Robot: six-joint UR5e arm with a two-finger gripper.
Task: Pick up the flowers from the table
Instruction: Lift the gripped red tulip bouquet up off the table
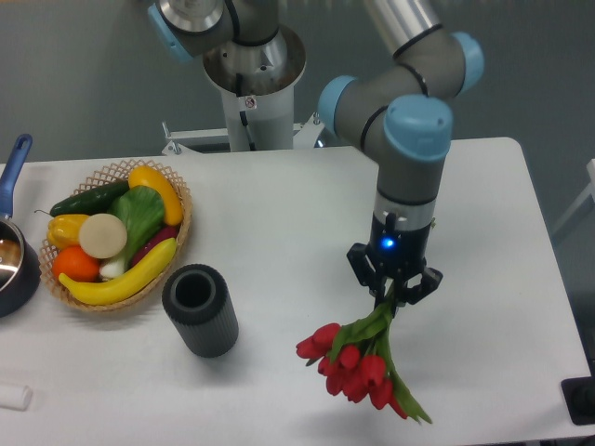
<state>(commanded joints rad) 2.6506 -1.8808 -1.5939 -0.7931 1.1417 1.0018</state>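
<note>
The end effector (394, 290) is pinching the flowers (358, 363) by the green stems, with the red heads hanging down and fanning toward the lower left. Whether the bunch is fully clear of the bench (483, 232) is hard to call from this one angle — the heads look to be hanging over the front part of the white surface, and there's a soft shadow under them, so it's probably lifted or close to it.

What could go sideways: the grip looks like it's on only a short stretch of stem right at the top, and the whole weight of the blooms dangles below it. Stems are slick and thin, so a quick move could let the bunch slide out or swing. If only a few stems are actually caught between the fingers, the rest depend on whatever ties them together — can't make out a band here.

The dark ribbed cylinder (200, 309) stands near the flowers on the left, and the wicker basket (181, 237) of fruit and veg is further off. A swing leftward could clip that cylinder with the blooms.
</note>
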